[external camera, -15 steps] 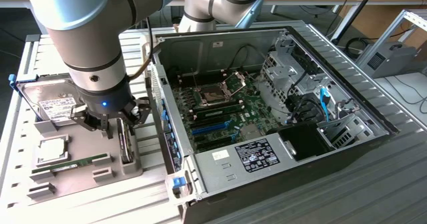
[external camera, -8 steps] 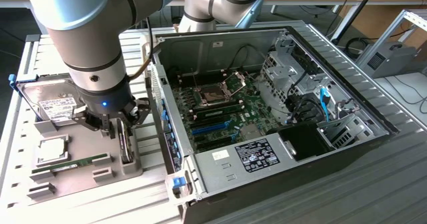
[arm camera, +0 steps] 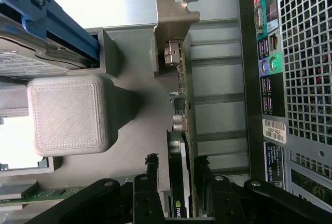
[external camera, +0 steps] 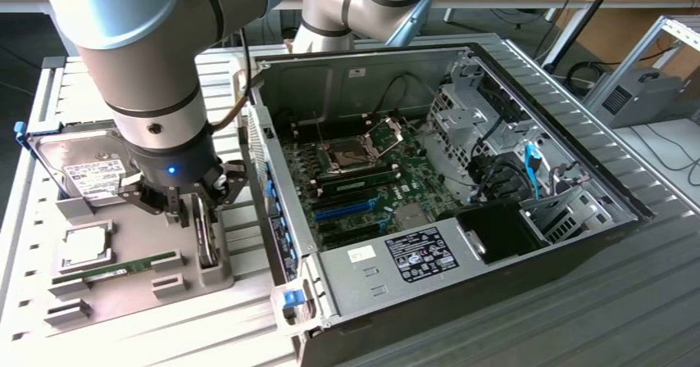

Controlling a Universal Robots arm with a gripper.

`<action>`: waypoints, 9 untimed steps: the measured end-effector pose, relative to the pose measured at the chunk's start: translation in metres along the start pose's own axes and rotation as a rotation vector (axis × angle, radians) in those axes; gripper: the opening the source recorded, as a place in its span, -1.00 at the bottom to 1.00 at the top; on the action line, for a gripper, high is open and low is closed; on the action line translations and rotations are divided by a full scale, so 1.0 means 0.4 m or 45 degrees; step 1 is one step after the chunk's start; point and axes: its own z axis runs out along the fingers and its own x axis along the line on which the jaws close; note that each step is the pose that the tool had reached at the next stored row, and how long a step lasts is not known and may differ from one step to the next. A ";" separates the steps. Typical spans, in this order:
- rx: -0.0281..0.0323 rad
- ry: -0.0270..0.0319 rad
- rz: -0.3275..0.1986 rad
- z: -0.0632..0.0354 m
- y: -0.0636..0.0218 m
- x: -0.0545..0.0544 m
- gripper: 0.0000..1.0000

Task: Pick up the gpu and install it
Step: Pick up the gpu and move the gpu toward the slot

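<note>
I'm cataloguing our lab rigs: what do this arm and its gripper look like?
The arm is thick silver-grey tubes with pale blue-grey joint caps and a black wrist section showing a small blue light. The gripper is black, with a brownish cable looping beside the wrist.

thin dark gpu (arm camera: 187, 130) stands on edge on grey tray (external camera: 137, 224).

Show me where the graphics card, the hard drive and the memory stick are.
graphics card (arm camera: 187, 117), wrist view, on the edge of its board.
hard drive (external camera: 92, 177), exterior view, on its white label.
memory stick (external camera: 115, 269), exterior view, on the middle of its length.
</note>
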 end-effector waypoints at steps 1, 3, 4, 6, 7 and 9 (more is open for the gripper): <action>-0.0001 -0.0001 0.000 0.000 0.000 -0.001 -0.18; 0.0000 0.0000 0.000 0.000 0.000 -0.002 -0.18; 0.0000 0.0000 0.000 0.000 0.000 -0.002 -0.18; 0.0000 0.0000 0.000 0.000 0.000 -0.003 -0.18; 0.0000 0.0000 0.000 0.000 0.000 -0.003 -0.18; 0.0001 0.0001 0.000 0.000 0.000 -0.003 -0.18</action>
